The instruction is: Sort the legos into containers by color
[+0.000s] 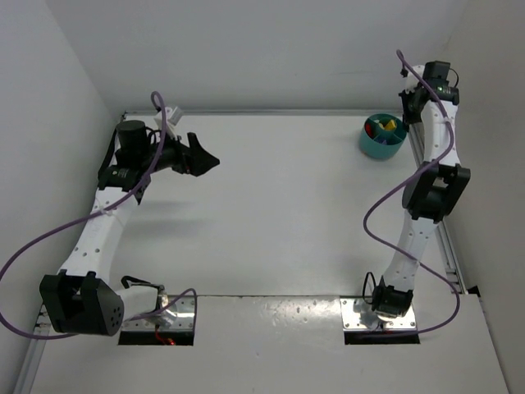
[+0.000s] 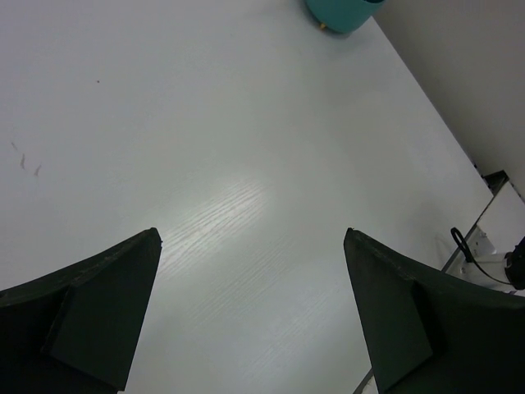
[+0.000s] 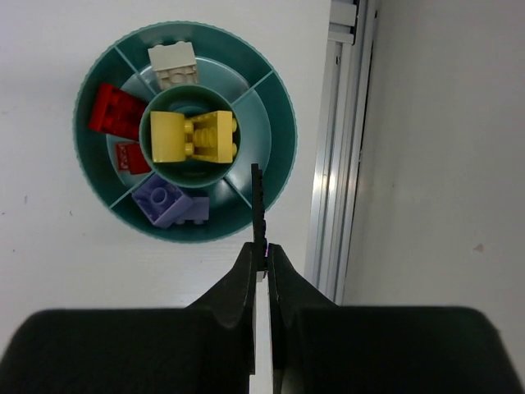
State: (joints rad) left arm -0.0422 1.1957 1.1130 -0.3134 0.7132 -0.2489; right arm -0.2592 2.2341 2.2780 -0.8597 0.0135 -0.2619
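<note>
Item one, white wooden table (image 1: 279, 213): fills most of the overhead view, and no loose brick shows on it in any view. Item two, my left gripper (image 1: 205, 160): upper left of the overhead view, well apart from the dish, jaws spread wide and holding nothing, only bare tabletop between them. Item three, my right gripper (image 3: 262, 254): at the upper right of the overhead view, beside the dish's right edge, jaws closed on a thin black piece. Item four, round teal plastic dish (image 3: 283, 123): on the table at the upper right of the overhead view, by the wall, with a centre cup and four wedges around it. Item five, yellow plastic bricks (image 3: 193, 135): in the centre cup. Item six, red bricks (image 3: 115, 111): two, left wedge in my right wrist view. Item seven, pale purple brick (image 3: 168, 201): lower wedge. Item eight, cream-white brick (image 3: 174, 64): upper wedge. The right-hand wedge is bare. Item nine, a yellowish speck (image 2: 321, 27) at the dish's foot in the left wrist view: too small to identify. Status, as I judge it: each colour keeps its own compartment, so sorting looks nearly complete, pending the black piece and that speck.
</note>
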